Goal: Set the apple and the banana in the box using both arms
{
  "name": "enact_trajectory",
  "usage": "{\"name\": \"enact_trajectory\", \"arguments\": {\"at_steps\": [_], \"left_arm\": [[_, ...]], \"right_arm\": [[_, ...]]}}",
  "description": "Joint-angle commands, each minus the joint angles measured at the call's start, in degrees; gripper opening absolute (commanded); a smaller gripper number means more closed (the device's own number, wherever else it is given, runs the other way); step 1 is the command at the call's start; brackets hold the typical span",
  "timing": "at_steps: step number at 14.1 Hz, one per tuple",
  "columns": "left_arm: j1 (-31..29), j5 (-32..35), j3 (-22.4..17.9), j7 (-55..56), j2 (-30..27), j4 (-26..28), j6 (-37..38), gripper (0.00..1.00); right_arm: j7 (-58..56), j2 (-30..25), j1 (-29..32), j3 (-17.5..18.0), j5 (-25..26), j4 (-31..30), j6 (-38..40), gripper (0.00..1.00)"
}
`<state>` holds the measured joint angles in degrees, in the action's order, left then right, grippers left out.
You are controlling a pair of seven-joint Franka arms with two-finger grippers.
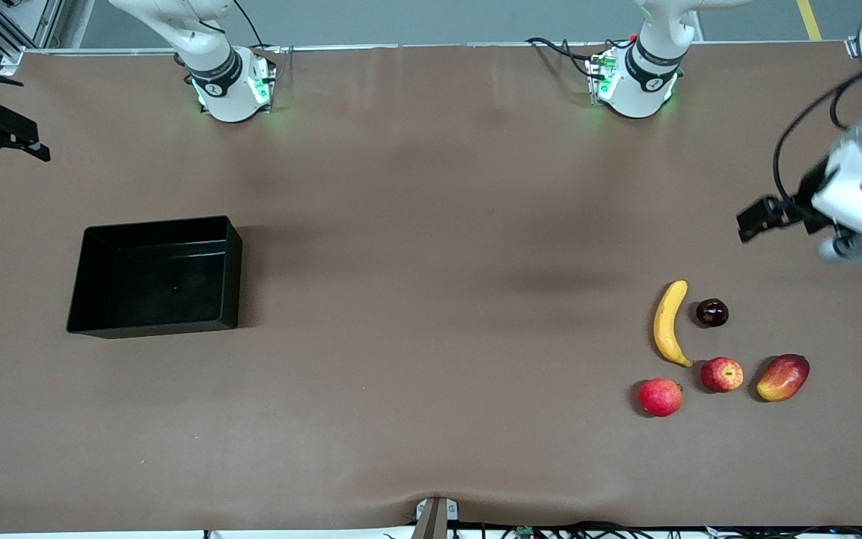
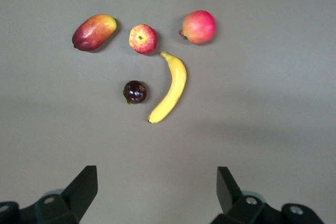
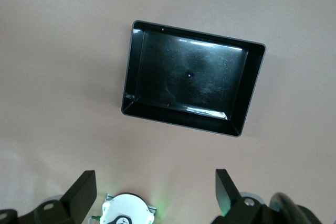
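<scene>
With both tools spread empty, left tool (image 2: 155,192) and right tool (image 3: 152,192), the firm, smooth-skinned apple (image 1: 722,374) just beside the banana (image 1: 669,323) is judged best pinched across its middle.

apple (image 1: 721,374) red, yellow-streaked (small patches) | banana (image 1: 668,323) yellow | box (image 1: 102,326) glossy black

Both arms (image 1: 861,187) cut off by the front view's edges; left wrist view's small dark fruit (image 2: 135,92) unidentifiable.
</scene>
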<state>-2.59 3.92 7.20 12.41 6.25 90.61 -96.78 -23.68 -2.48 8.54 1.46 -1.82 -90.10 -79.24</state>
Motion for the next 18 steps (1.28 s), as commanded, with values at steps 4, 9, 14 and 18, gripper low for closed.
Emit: {"name": "enact_trajectory", "arguments": {"at_steps": [4, 9, 14, 18], "left_arm": [[-3.39, -0.85, 0.18, -0.54, 10.52, -2.28, -7.97, 1.0], [-4.09, -0.67, 0.18, -1.24, 21.33, -8.6, -12.81, 1.0], [-6.03, -0.58, 0.09, -8.62, 27.66, -8.96, -21.52, 1.0], [-6.03, -0.5, 0.09, -13.44, 31.53, -9.05, -24.85, 1.0]], "right_arm": [[-3.65, 4.66, 1.48, 0.3, -0.99, -0.43, -0.21, 1.0], [-14.64, 8.71, 2.62, 0.3, -0.73, 0.71, -2.33, 1.0], [-15.43, 13.55, 3.42, 0.3, 0.85, 3.26, -2.33, 1.0], [-14.29, 16.1, 4.55, 0.3, 1.56, 3.17, -2.85, 1.0]]}}
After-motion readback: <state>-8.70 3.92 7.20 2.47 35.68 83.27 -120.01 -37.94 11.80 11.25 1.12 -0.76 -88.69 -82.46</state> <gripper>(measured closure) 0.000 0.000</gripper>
